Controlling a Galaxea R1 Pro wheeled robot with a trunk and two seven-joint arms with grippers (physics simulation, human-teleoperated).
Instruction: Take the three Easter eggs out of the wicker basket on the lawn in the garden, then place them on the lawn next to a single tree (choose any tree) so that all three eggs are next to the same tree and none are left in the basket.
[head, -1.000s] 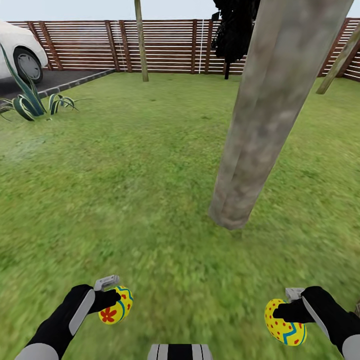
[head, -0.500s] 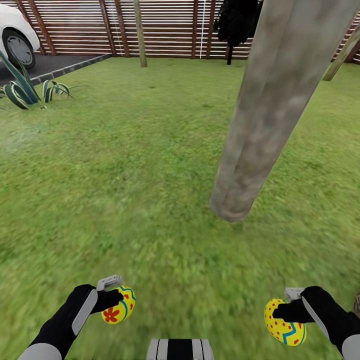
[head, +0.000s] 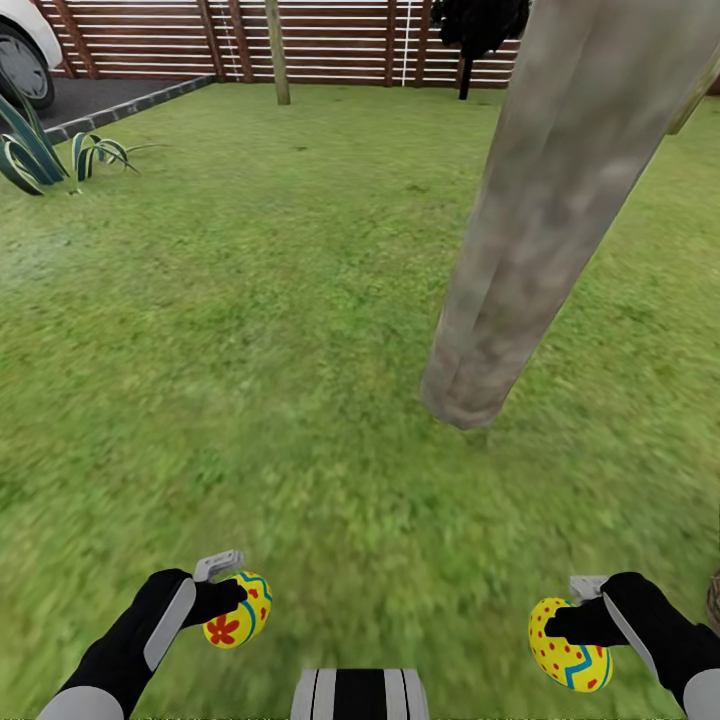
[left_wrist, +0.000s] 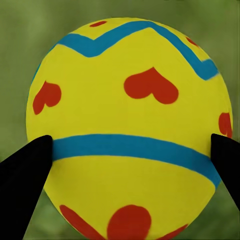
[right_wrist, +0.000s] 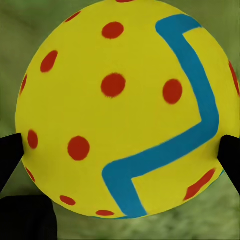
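My left gripper is shut on a yellow Easter egg with a red flower and blue bands; in the left wrist view that egg sits between the two black fingers. A second yellow egg with red dots and a blue zigzag is held by my right gripper, and the right wrist view has this egg close up. Both hang low over the lawn. A grey-brown tree trunk rises from the grass ahead, to the right of centre. The wicker basket just shows at the far right edge of the head view.
A brown slat fence closes the far side, with a thin trunk and a dark conifer before it. A spiky striped plant and a white car's wheel sit far left by a paved strip.
The whole head view has shifted: the fence, car and plant slid upward and the trunk looms larger, so the camera moved closer or tilted down. Both grippers keep their eggs.
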